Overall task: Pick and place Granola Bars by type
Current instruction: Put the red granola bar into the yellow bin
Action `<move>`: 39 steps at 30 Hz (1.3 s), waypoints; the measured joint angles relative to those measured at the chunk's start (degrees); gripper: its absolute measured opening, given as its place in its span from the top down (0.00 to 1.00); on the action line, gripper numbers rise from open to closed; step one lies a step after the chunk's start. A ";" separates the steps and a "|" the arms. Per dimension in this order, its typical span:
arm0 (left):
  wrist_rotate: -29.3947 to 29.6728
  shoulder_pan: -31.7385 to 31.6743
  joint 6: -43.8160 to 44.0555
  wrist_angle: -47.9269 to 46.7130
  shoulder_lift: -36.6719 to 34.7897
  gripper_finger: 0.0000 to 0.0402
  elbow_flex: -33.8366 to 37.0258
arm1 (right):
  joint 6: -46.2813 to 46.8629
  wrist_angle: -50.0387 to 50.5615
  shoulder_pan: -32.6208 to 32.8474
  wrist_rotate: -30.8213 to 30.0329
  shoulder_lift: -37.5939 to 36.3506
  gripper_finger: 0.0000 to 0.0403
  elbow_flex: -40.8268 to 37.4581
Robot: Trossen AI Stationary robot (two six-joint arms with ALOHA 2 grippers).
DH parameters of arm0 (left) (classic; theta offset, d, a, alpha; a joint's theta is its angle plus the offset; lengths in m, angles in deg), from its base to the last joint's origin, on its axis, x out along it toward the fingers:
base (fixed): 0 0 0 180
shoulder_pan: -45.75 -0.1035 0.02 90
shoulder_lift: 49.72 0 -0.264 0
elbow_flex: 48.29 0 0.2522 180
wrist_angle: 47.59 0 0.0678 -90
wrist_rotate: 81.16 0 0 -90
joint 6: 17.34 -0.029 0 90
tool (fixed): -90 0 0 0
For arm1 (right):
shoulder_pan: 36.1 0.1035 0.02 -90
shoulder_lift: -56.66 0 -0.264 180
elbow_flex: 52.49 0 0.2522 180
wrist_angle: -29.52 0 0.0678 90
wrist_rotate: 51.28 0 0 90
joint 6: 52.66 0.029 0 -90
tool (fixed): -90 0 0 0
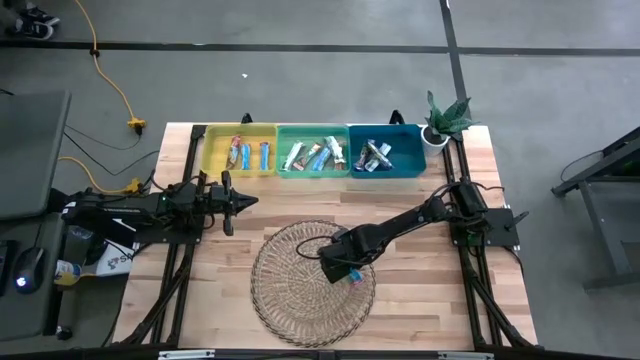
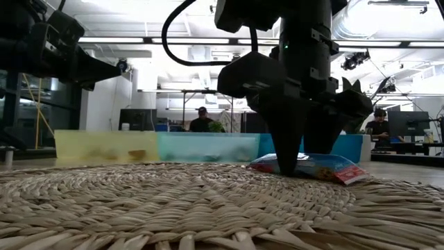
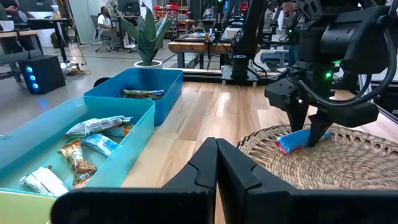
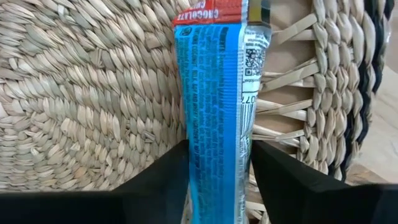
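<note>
- The right hand (image 1: 349, 272) is down on the round woven mat (image 1: 300, 300), toward the mat's right side, with its two dark fingers (image 4: 158, 180) either side of a bright blue bar (image 4: 214, 106).
- In the right wrist view the bar lies flat on the weave and runs straight out between the fingers; both sit just beside its long edges, so the hand is part open around it, and I cannot tell whether they press it.
- From desk height, the blue bar (image 2: 312, 167) rests on the mat under that hand, its red-trimmed end sticking out to one side.
- The left hand (image 1: 232, 203) hangs over the bare wood of the desk (image 1: 420, 300), left of the mat and in front of the yellow bin (image 1: 215, 150). Its fingertips are pressed together, holding nothing.
- Three bins stand touching in a row along the far edge of the desk: yellow on the left, a green bin (image 1: 285, 150) in the middle, a blue bin (image 1: 405, 150) on the right.
- The yellow bin holds a few bars (image 1: 248, 153), some of them blue; the green bin holds a mixed scatter of bars (image 1: 318, 155); the blue bin holds several more (image 1: 374, 155).
- A small potted plant (image 1: 445, 120) stands at the far right corner, just beside the blue bin.
- Beyond the desk, people sit at workstations in the room.
</note>
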 joint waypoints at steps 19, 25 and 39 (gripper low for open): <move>0.00 0.00 -0.02 0.00 0.01 1.00 0.00 | -2.31 0.21 -0.02 1.56 -1.53 0.85 0.06; 0.00 0.00 -0.02 0.00 0.00 1.00 0.00 | -3.32 -0.07 -0.02 3.63 -1.55 0.90 0.11; 0.00 0.00 0.00 -0.02 0.02 1.00 0.00 | -5.81 0.66 -1.61 -2.03 -10.30 0.92 0.20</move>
